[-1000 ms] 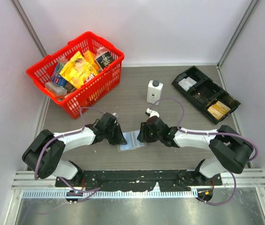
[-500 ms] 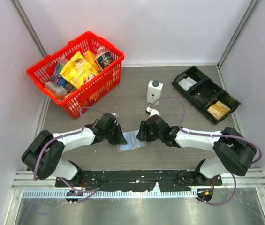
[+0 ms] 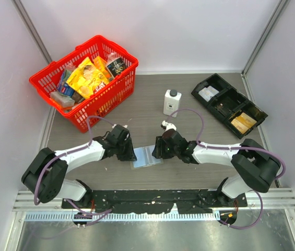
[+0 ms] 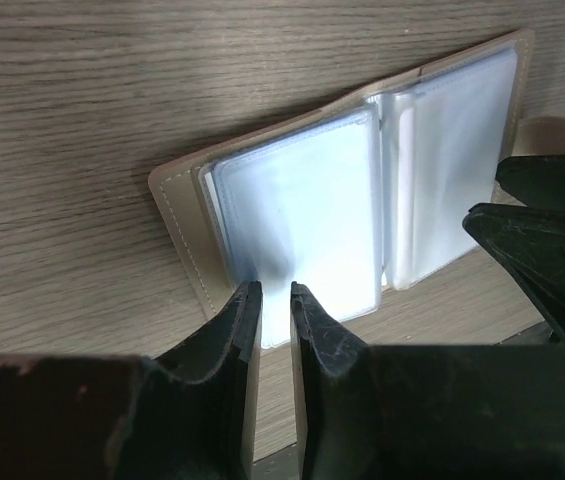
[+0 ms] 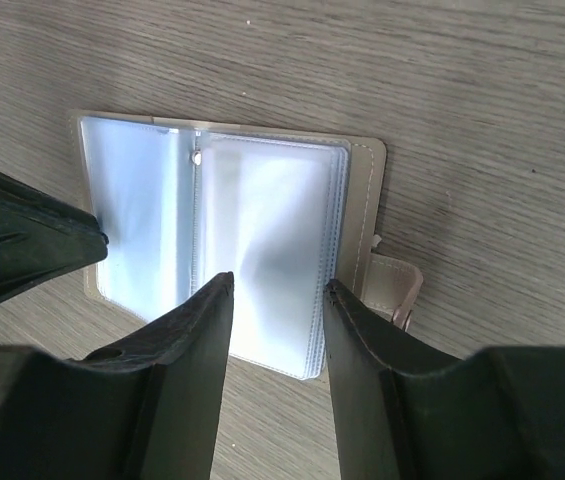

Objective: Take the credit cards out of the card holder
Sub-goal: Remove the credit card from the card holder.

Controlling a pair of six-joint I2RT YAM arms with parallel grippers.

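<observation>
Overhead; both wrists near card holder

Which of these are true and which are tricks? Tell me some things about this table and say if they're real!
1. The card holder lies open on the table. True.
2. The basket is blue. False: it is red.
3. The bottle stands upright between the basket and the tray. True.
4. The right hand is holding the bottle. False: it is down at the card holder, and the bottle stands alone.
5. The tray is white. False: it is black.
</observation>
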